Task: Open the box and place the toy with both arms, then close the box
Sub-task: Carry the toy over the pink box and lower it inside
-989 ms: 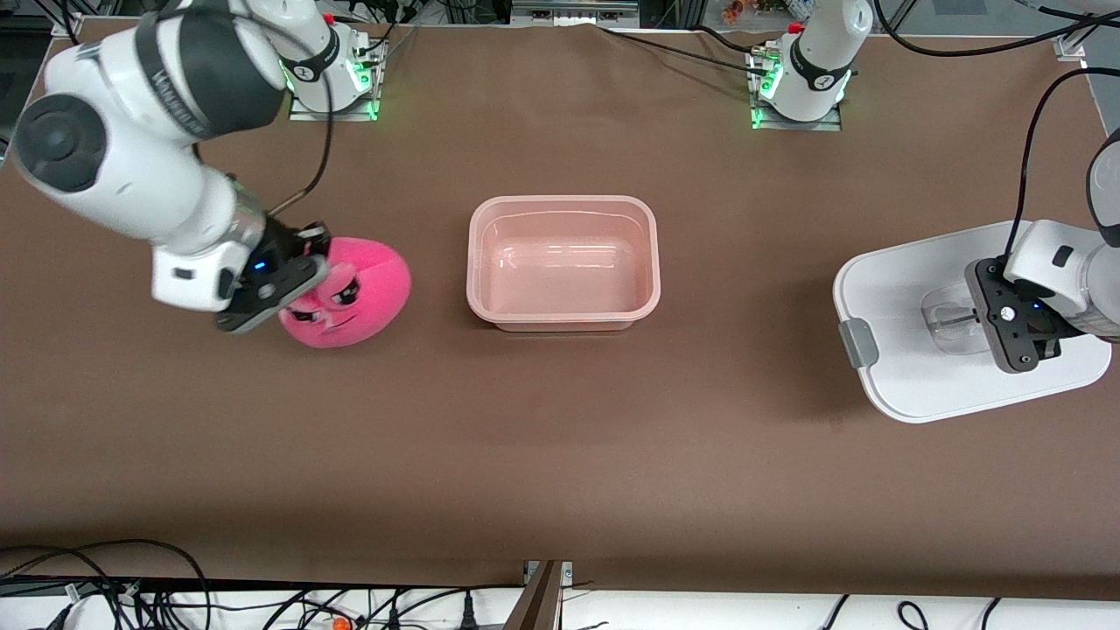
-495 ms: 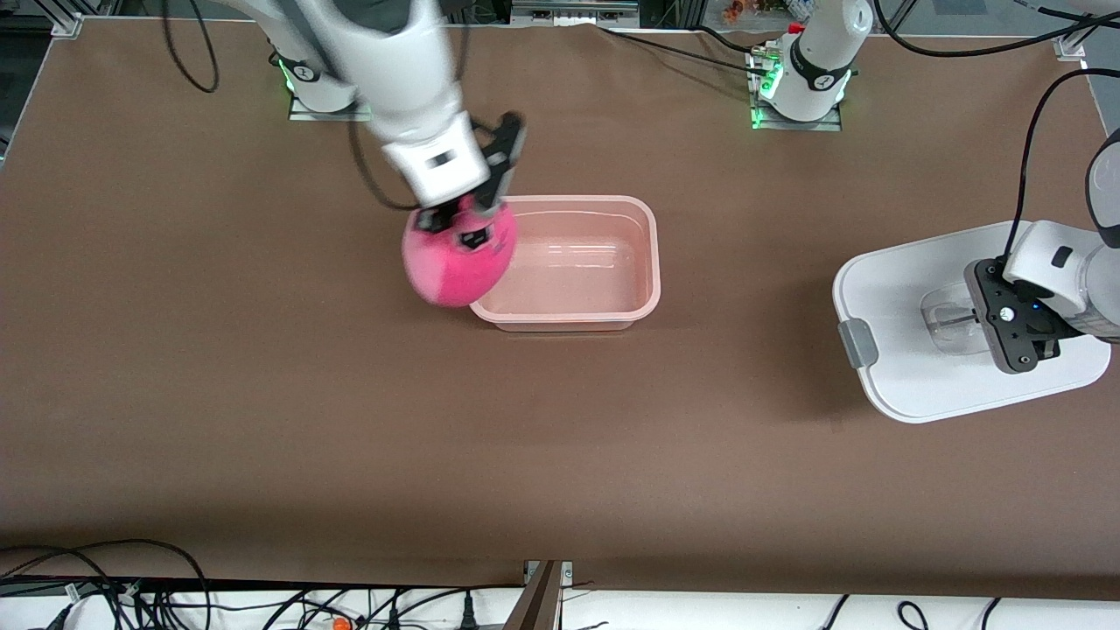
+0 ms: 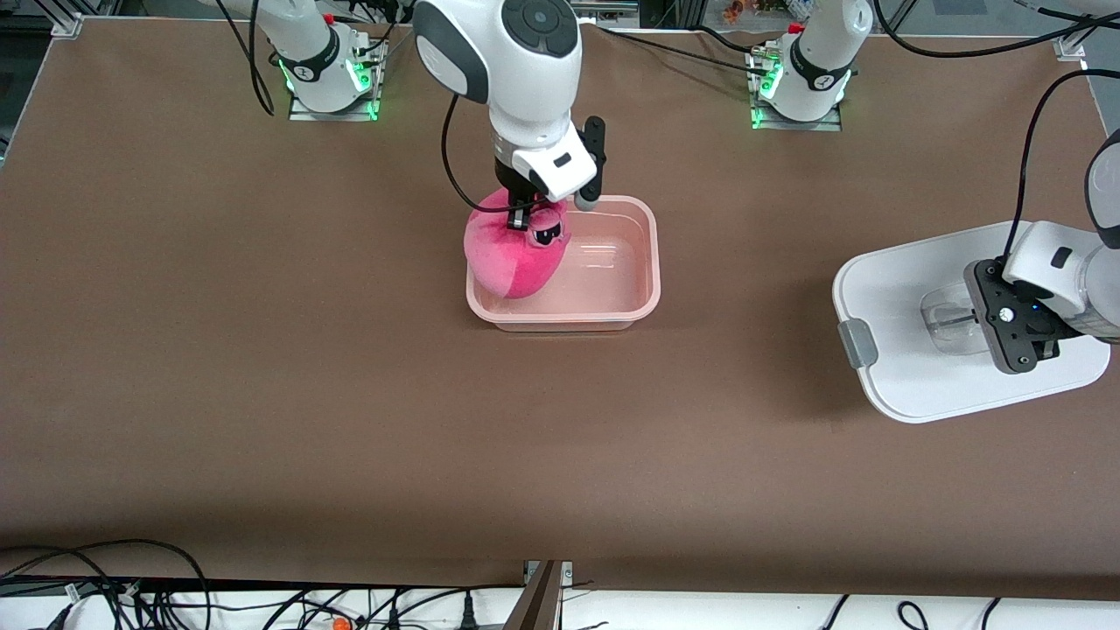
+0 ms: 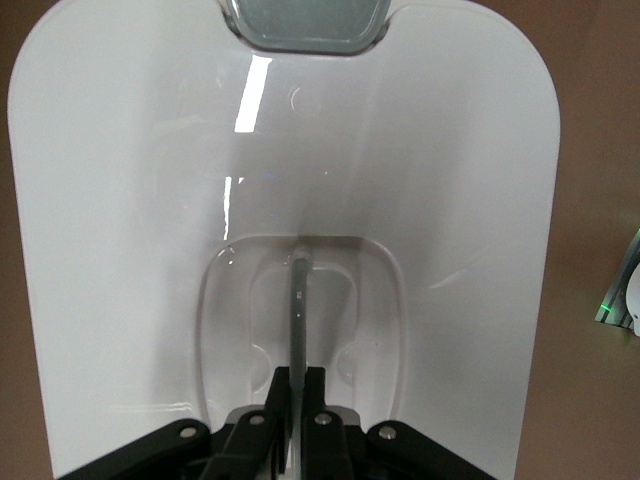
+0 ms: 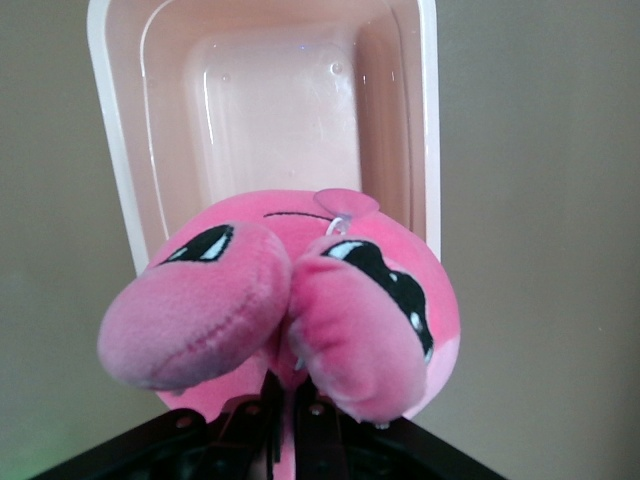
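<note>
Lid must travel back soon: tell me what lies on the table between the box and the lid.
Nothing: in the front view only bare brown table separates the box from the lid.

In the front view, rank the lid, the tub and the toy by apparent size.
1. Lid, held by the left gripper.
2. Tub.
3. Toy, held by the right gripper over the tub, so slightly enlarged.

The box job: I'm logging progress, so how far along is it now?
Done: the box is open, its lid held in the air toward the left arm's end of the table, the left gripper shut on its handle. In hand: the right gripper holds the toy over the box's end, not yet released. Left: dropping the toy, then refitting the lid.
</note>
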Motion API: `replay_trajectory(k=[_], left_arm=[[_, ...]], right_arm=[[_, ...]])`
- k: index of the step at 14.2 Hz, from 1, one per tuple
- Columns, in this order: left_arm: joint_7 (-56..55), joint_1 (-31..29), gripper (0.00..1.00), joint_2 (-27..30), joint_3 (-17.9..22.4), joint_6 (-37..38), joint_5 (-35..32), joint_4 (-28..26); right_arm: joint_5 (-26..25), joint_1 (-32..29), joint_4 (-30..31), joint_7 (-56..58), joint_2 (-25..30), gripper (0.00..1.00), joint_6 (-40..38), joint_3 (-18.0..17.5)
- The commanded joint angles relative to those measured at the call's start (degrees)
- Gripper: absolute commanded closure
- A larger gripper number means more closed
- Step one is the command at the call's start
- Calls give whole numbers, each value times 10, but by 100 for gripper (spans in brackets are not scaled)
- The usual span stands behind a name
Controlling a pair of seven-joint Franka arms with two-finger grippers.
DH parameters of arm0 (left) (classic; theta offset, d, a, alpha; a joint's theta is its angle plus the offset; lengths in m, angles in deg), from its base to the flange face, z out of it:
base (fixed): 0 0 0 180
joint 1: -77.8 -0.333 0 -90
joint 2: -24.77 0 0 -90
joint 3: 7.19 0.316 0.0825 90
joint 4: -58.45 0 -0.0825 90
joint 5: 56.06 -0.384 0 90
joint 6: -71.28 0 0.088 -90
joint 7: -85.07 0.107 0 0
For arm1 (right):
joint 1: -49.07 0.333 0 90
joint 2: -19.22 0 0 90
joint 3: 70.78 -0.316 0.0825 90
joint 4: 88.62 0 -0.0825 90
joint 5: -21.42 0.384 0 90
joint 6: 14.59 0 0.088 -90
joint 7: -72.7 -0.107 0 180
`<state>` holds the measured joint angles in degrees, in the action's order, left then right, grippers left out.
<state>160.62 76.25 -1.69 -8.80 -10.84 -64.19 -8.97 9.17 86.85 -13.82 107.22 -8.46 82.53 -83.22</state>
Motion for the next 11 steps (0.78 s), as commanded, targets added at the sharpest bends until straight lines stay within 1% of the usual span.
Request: replay_trajectory(k=[1, 7, 11], left_arm=[[14, -1, 100, 2, -3, 9, -15, 5], [14, -1, 100, 2, -3, 9, -14, 5], [14, -1, 100, 2, -3, 9, -13, 5]], right_arm=[[-21, 17, -29, -8, -26, 100, -16, 5], [-49, 33, -26, -26, -84, 100, -11, 5], [-97, 63, -26, -89, -144, 100, 33, 6]])
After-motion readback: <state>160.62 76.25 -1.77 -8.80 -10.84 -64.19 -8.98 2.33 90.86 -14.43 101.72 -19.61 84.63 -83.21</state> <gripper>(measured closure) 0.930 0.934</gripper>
